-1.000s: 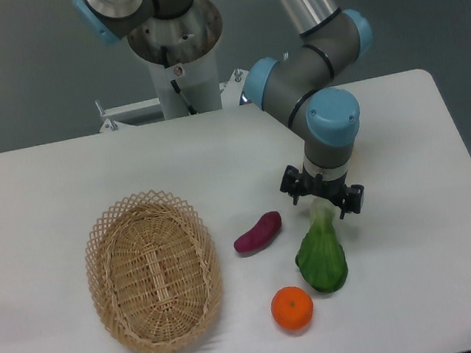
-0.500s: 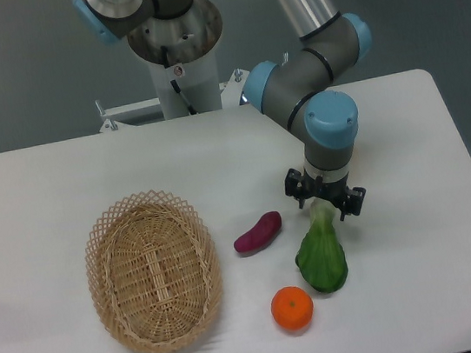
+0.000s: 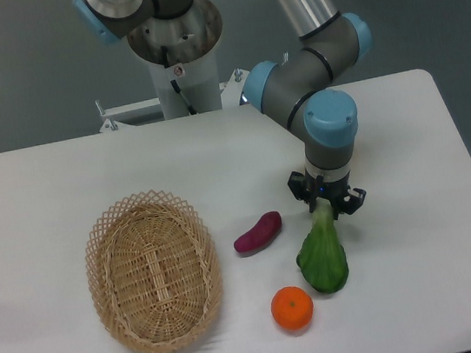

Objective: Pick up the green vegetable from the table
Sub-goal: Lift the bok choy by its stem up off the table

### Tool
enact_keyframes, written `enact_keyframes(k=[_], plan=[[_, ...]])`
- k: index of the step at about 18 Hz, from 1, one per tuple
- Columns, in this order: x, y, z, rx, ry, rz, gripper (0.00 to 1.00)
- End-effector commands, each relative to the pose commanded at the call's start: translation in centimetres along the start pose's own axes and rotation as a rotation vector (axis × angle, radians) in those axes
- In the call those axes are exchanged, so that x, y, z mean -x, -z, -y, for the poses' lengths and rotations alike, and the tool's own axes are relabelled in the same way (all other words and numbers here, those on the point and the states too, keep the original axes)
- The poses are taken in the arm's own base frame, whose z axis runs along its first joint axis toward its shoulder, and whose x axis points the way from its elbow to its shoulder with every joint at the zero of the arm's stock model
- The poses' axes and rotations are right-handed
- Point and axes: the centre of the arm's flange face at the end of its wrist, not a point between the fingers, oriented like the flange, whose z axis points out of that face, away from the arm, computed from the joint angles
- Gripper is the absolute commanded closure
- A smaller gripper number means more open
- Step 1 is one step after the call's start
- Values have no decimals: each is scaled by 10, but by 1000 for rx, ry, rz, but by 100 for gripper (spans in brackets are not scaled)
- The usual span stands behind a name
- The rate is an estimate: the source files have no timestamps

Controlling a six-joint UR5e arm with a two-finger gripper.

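Observation:
The green vegetable lies on the white table, its dark leafy body toward the front and its pale stem pointing back under the gripper. My gripper stands straight over the stem end, and its two fingers have closed in on the stem from both sides. The leafy body still rests on the tabletop.
A purple eggplant-like piece lies just left of the vegetable. An orange sits in front of it, close to the leaves. A woven wicker basket stands at the left. The table's right edge is near.
The gripper's fingers have drawn together around the vegetable's stem. The vegetable has shifted only slightly and the arm has barely moved.

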Motion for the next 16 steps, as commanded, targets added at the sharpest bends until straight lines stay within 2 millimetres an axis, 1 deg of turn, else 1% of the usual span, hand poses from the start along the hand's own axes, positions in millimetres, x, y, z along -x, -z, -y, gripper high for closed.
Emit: enact_keyframes(k=[3,5,6,7,9,12,14,16], plan=[[13,17,-3,-13,-18,34,56],[24,24,-11,-19,-16,48,60],[29,29,-16,-21,-13,59,60],[36,39,-18,-30,-10,77,60],[47,61,-15,-49,-7,118,59],[65,97,-4,-121,-2,173,59],[67,126,4,-204,-6,196,59],[61,151,5,-267,-12,211,59]])
